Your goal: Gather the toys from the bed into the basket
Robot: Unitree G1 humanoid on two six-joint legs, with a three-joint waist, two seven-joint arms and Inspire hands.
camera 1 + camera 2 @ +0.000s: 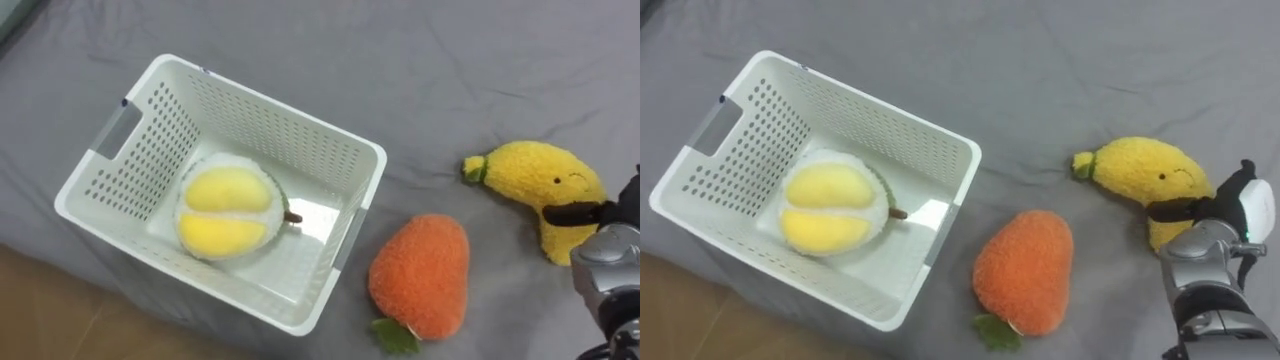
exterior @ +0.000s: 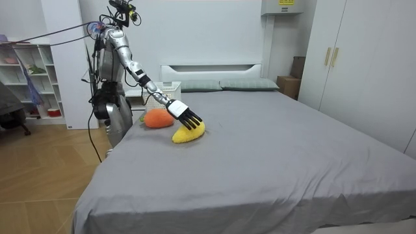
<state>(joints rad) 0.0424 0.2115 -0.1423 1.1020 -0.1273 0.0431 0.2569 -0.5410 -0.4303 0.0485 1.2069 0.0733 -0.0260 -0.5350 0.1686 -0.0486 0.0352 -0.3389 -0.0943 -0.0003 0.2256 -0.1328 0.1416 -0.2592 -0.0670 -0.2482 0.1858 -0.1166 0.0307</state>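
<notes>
Right hand (image 1: pixel 1243 206) resting on banana toy (image 1: pixel 1140 165); carrot toy (image 1: pixel 1025 270) beside.

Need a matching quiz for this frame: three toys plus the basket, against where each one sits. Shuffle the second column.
Things:
1. durian plush
2. orange plush
3. banana plush
4. basket

Places:
A. under the right hand
B. near the edge of the bed, holding one toy
C. inside the basket
D. on the bed, between basket and banana plush

Pairs: 1-C, 2-D, 3-A, 4-B
</notes>
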